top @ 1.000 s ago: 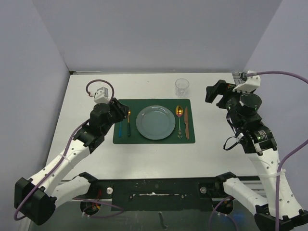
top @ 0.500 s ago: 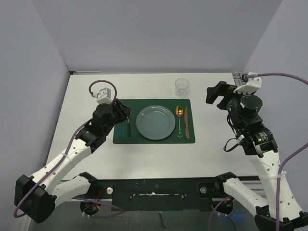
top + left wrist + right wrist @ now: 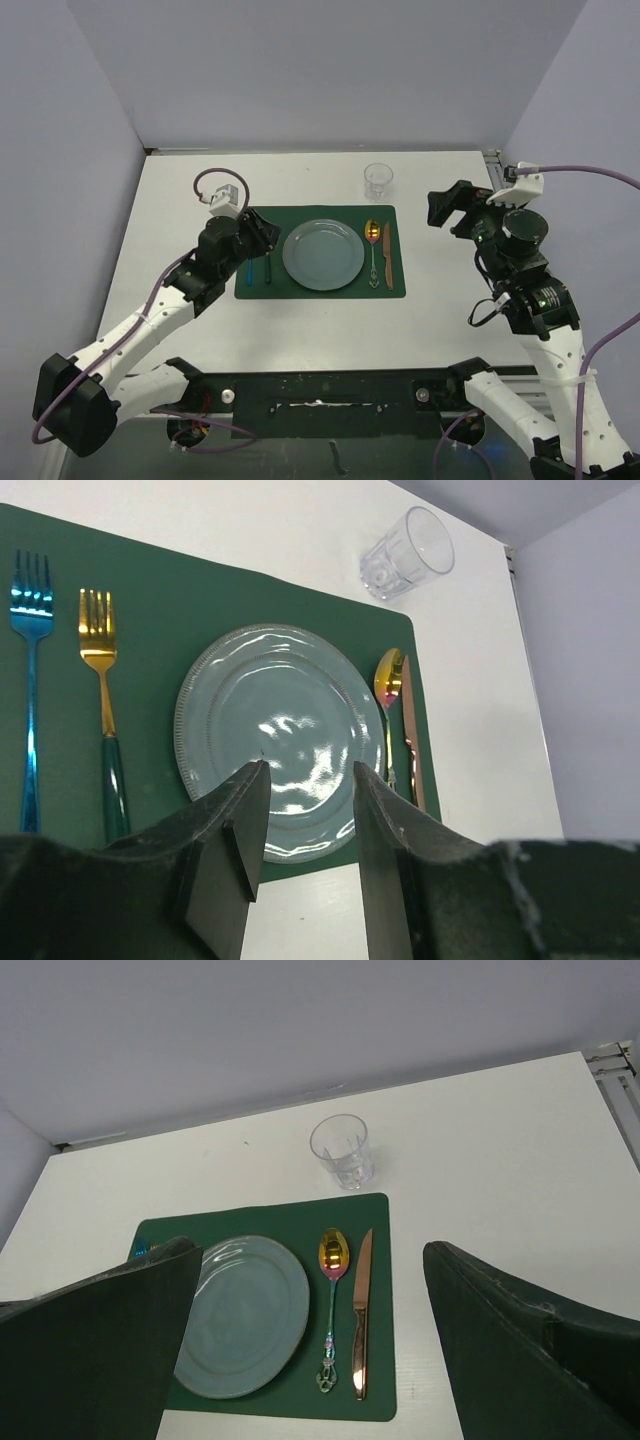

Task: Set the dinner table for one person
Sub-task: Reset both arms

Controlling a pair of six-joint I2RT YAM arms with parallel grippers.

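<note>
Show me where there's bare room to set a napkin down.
Free: dinner table strip between placemat and the near edge; far stretch left of the glass. Crowded: the placemat, filled by two forks, plate, spoon and knife.

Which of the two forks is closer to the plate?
The gold fork with the dark green handle. It lies right beside the plate, while the blue fork sits farther left.
</note>
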